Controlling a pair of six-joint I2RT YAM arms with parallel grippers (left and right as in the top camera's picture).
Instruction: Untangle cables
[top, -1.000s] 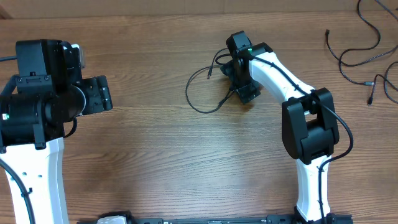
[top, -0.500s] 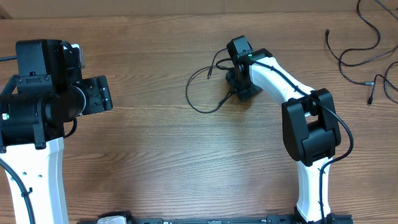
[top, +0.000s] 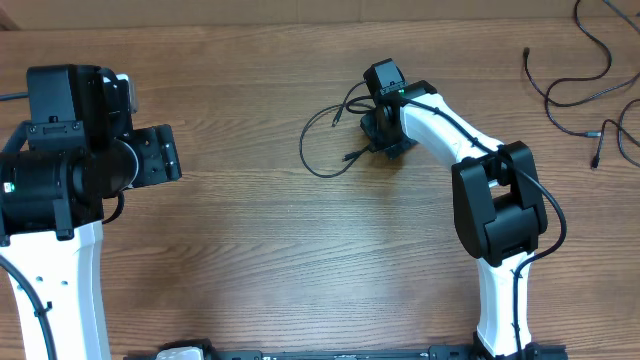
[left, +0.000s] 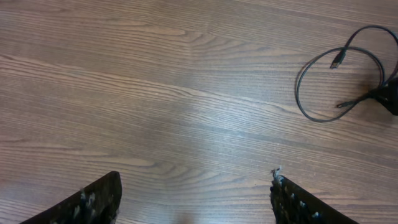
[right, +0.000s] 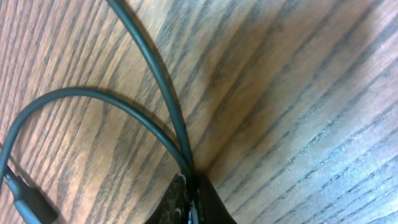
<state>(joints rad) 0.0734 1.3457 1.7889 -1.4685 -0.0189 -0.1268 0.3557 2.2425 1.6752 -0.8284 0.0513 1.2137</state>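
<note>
A thin black cable lies in a loose loop on the wood table, left of my right gripper. In the right wrist view two strands of this cable run together into the jaws, and my right gripper is shut on them, right at the tabletop. A small plug end lies at the lower left. More cables lie spread at the far right corner. My left gripper hangs open at the left, far from any cable. Its view shows the loop well ahead, with nothing in the left gripper.
The right arm stretches from the front edge up toward the table's middle. The left arm's bulky body fills the left side. Bare wood lies between the two arms.
My right gripper has gone from open to shut, pinching two strands of the looped cable. The loop's near end shifted slightly toward the gripper. The left arm stayed still.
</note>
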